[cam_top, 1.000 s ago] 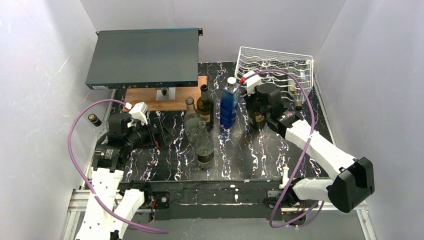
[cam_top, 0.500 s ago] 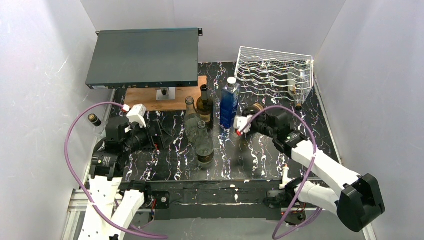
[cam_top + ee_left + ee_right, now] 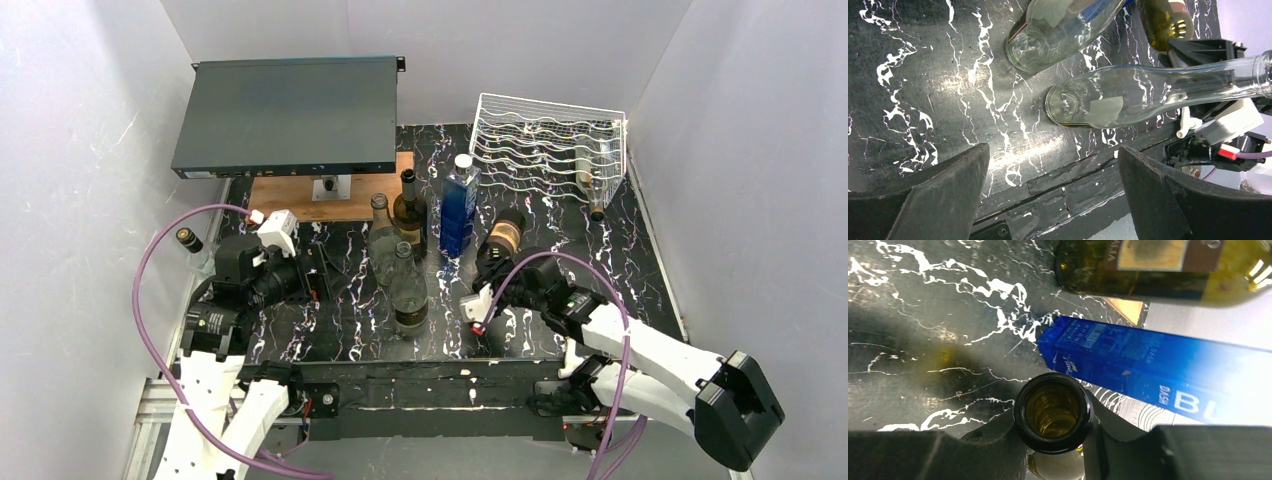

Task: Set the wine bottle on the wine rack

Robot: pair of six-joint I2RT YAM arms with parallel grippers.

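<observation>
Counter (image 3: 340, 322), black with white veins, is topped at its far right corner by wavy white wire rack (image 3: 545, 140). Dark glass bottle (image 3: 507, 235), tilted in open room before it, is pinched at the neck by right jaws; left jaws are spread.

Boxed in by plain white walls (image 3: 90, 120) left, back and right — faint scuffs on the left one. Centred on a glossy black table (image 3: 340, 325) veined white, glare streaks in the wrist views. Edged near side by an aluminium rail (image 3: 150, 400). Back left, dark flat metal box (image 3: 290, 115) raised over a wooden board (image 3: 300, 195). Lit evenly — soft shadows.
</observation>
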